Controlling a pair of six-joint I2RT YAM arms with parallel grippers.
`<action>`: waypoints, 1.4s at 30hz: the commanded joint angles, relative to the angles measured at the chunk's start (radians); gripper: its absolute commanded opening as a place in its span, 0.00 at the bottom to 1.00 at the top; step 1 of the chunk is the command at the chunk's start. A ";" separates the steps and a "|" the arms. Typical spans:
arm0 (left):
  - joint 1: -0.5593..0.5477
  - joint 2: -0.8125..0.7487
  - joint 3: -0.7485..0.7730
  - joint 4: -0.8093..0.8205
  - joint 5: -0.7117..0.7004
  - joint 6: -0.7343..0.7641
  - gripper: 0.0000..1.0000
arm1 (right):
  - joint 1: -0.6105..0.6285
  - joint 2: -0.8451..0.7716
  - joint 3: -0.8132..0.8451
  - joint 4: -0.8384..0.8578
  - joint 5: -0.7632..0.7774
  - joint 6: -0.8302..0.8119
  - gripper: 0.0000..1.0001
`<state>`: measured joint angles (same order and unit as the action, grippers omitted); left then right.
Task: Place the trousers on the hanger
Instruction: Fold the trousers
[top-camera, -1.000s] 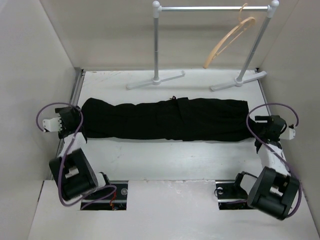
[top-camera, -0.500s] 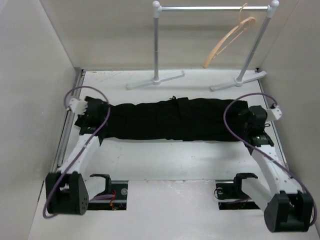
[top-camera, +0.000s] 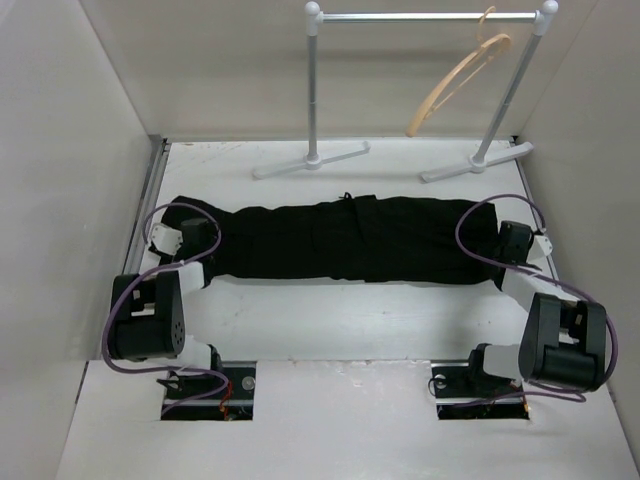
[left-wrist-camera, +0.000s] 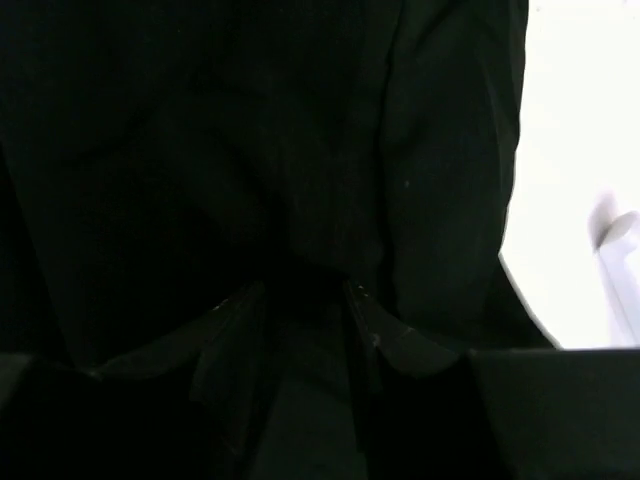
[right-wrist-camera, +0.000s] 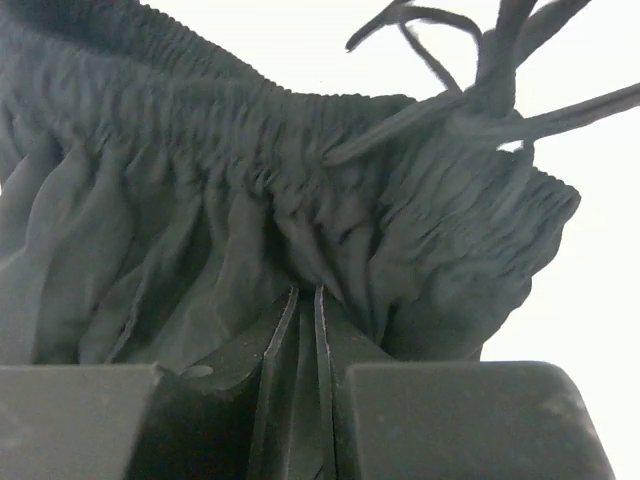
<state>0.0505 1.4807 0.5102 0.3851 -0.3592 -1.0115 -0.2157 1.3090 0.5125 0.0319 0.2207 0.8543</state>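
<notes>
Trousers: the trousers lie stretched in a long black band across the worktop, one end at each of my wrists.
Hanger: the hanger hangs tilted by its hook from the white rail at the far side, near the rail's right post and well apart from the trousers.
My left end effector: my left end effector sits at the left end of the garment. Its fingers press into dark cloth with a fold lying between them, but the wrist view is too dark for me to tell whether they are clamped.
My right end effector: my right end effector is at the right end, its fingers nearly together and pinching the gathered cloth just below the elastic waistband.
Drawstring: the drawstring trails loose over the pale worktop beyond the waistband.
My arms: both are folded back, elbows near the bases.
</notes>
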 joint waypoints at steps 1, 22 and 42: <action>0.028 -0.011 -0.051 0.030 0.026 -0.081 0.37 | -0.006 -0.014 0.001 0.060 -0.024 0.038 0.20; -0.542 -0.497 -0.055 0.077 0.025 0.257 1.00 | -0.126 -0.283 -0.042 -0.104 0.030 0.019 0.89; -0.683 -0.612 -0.102 0.025 0.049 0.310 0.62 | -0.130 0.085 0.037 0.128 -0.061 0.100 0.19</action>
<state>-0.6312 0.9127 0.3557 0.4217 -0.3134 -0.7166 -0.3408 1.3922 0.5144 0.0971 0.1646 0.9237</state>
